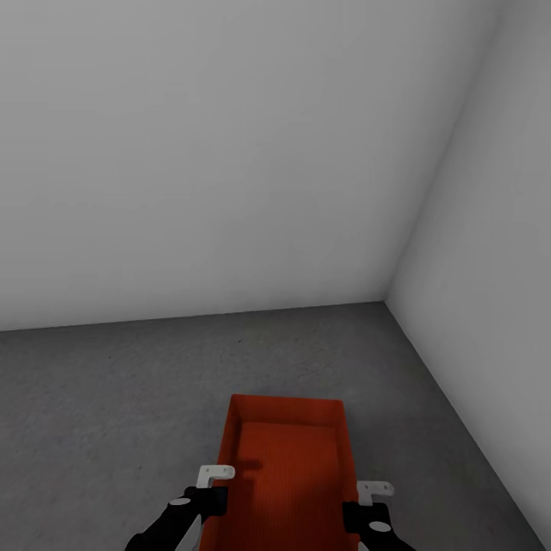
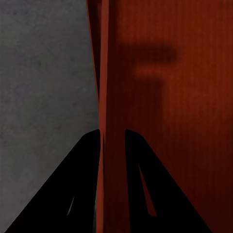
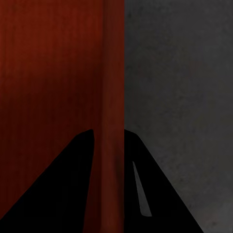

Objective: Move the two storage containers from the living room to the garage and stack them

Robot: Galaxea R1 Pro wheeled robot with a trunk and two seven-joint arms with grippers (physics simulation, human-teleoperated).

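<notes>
One orange-red storage container (image 1: 287, 467) hangs between my two arms at the bottom of the head view, above the dark grey floor (image 1: 115, 398) of the garage. My left gripper (image 1: 216, 501) is shut on its left wall (image 2: 106, 97); one black finger (image 2: 77, 184) sits outside and the other inside the bin. On the opposite side my right gripper (image 1: 358, 511) is shut on the right wall (image 3: 112, 97), with a finger (image 3: 145, 184) on the outer side.
Plain white-grey walls (image 1: 229, 153) meet in a corner (image 1: 386, 298) ahead and to the right. The right wall (image 1: 497, 268) runs well to the right of the container. Bare speckled floor stretches to the left and ahead.
</notes>
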